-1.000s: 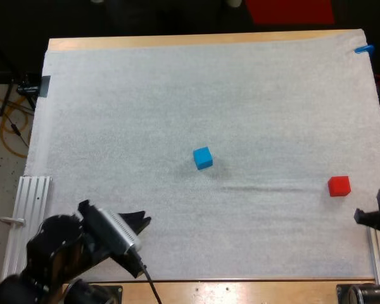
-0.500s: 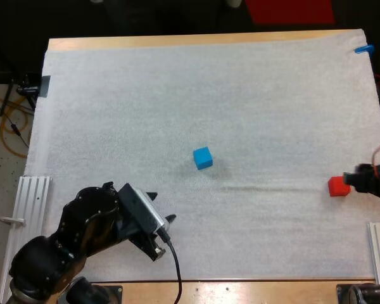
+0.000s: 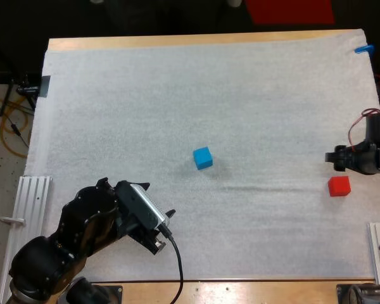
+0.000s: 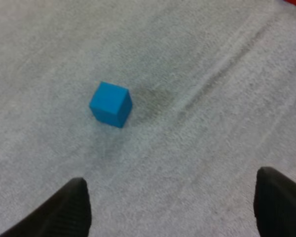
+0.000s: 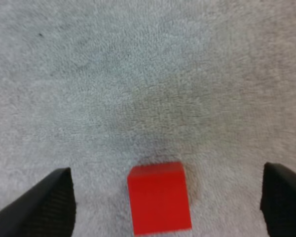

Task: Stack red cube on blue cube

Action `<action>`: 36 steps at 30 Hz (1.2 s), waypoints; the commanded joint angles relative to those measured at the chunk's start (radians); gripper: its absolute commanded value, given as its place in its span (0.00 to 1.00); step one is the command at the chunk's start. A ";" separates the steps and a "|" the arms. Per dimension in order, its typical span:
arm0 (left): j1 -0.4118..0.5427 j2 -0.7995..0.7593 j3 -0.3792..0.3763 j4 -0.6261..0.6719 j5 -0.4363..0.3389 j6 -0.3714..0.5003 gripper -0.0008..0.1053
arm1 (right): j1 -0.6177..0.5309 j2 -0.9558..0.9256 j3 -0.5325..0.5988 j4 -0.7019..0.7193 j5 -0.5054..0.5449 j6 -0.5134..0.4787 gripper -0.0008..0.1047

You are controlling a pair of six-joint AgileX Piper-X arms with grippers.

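Near wide, empty fingers (image 5: 47,205) of right hand (image 3: 334,157) (wrist view), red cube (image 5: 159,197); left hand (image 4: 171,197) likewise, before blue cube (image 4: 110,104).

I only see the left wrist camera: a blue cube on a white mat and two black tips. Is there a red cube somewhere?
Observer: Yes. The red cube lies on the mat near its right edge, well apart from the blue cube.
Operator: Is anything holding it?
Observer: No. The right gripper hovers beside it, fingers open and clear of it.
Operator: And where is my camera's claw?
Observer: The left gripper hangs over the mat's near left part, pointing towards the blue cube.
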 commanded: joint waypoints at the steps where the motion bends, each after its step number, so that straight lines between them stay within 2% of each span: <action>1: -0.005 0.000 -0.009 -0.025 -0.026 -0.001 0.63 | -0.003 0.028 -0.008 -0.016 -0.007 -0.012 0.71; 8: -0.005 0.003 -0.009 -0.100 -0.043 -0.048 0.63 | -0.003 0.170 -0.008 0.001 -0.035 -0.017 0.71; 16: -0.005 0.003 -0.009 -0.104 -0.046 -0.053 0.63 | -0.003 0.241 0.035 0.009 -0.050 -0.026 0.70; 18: -0.005 0.003 -0.009 -0.104 -0.046 -0.060 0.63 | -0.003 0.247 0.047 0.000 -0.050 -0.026 0.67; 26: -0.005 0.003 -0.009 -0.104 -0.046 -0.062 0.63 | -0.003 0.247 0.054 -0.009 -0.050 -0.026 0.29; 27: -0.005 0.003 -0.009 -0.104 -0.046 -0.062 0.63 | -0.003 0.247 0.054 -0.009 -0.050 -0.026 0.26; 29: -0.005 0.003 -0.009 -0.104 -0.072 -0.062 0.63 | -0.003 0.247 0.054 -0.009 -0.050 -0.033 0.18; 32: 0.005 0.003 -0.009 -0.097 -0.159 -0.062 0.63 | 0.005 0.230 0.042 0.002 -0.050 -0.038 0.14; 36: 0.073 0.003 -0.009 -0.078 -0.167 -0.062 0.63 | 0.050 0.183 -0.010 0.057 -0.018 -0.042 0.14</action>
